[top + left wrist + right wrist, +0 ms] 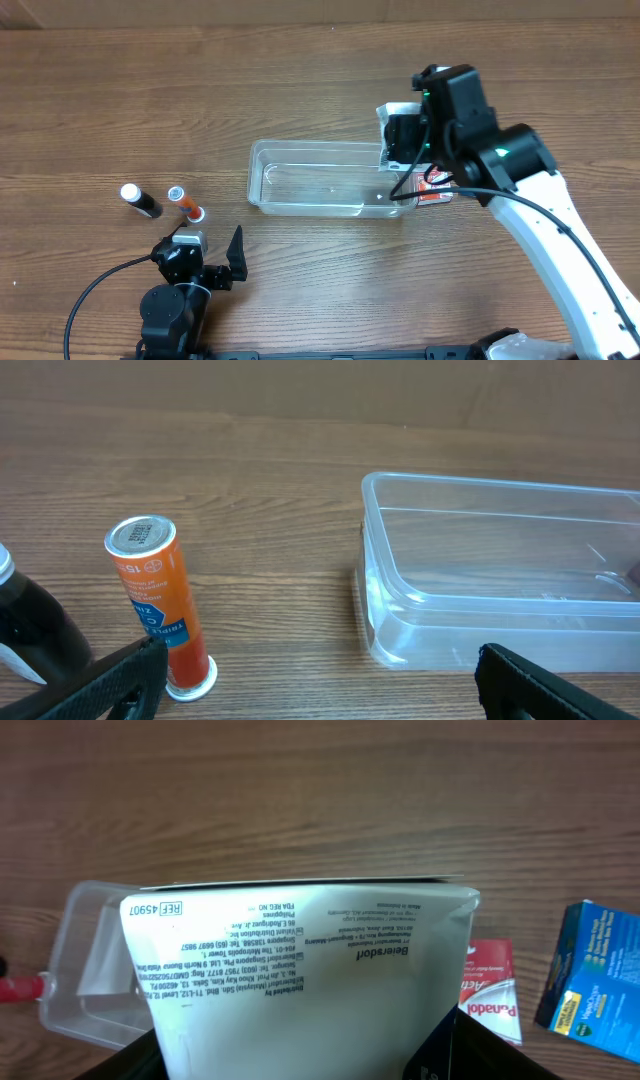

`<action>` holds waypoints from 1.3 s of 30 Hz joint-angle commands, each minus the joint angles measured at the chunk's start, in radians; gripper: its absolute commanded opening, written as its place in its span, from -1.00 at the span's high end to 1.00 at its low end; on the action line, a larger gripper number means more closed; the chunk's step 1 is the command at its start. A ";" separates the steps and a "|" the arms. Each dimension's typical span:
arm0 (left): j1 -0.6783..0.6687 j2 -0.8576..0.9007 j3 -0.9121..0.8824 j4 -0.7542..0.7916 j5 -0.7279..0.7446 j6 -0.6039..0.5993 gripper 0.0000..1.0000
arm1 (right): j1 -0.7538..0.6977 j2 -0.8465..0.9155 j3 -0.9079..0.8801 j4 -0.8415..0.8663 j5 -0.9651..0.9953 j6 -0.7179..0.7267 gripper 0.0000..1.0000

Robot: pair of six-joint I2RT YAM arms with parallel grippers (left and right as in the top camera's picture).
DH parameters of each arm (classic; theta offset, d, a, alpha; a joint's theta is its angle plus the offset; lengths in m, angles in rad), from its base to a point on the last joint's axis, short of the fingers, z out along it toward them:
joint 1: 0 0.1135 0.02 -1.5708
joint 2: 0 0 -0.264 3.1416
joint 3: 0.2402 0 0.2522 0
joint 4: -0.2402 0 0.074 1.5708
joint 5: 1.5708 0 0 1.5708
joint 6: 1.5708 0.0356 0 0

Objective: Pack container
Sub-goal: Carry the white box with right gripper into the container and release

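Observation:
The clear plastic container (pixel 325 178) lies in the middle of the table and is empty. It also shows in the left wrist view (pixel 500 575) and, partly hidden, in the right wrist view (pixel 85 970). My right gripper (pixel 403 140) is shut on a white box (pixel 300 970) with small printed text, held over the container's right end. My left gripper (pixel 205 262) is open and empty near the front edge, left of the container, with an orange tube (pixel 160 605) standing just ahead of it.
The orange tube (pixel 184 203) and a black bottle with a white cap (pixel 141 201) stand left of the container. A red-and-white Panadol box (pixel 490 990) lies by the container's right end under my right arm. A blue box (pixel 595 975) lies to its right.

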 commanded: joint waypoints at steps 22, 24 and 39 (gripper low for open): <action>0.004 -0.010 -0.005 0.005 0.008 0.015 -1.00 | 0.042 0.328 0.020 0.066 0.174 0.091 -0.83; 0.004 -0.010 -0.005 0.005 0.008 0.015 -1.00 | 0.042 0.259 0.101 0.021 0.174 0.090 -0.87; 0.004 -0.010 -0.005 0.005 0.008 0.015 -1.00 | 0.040 0.032 0.139 -0.126 0.188 0.095 -1.00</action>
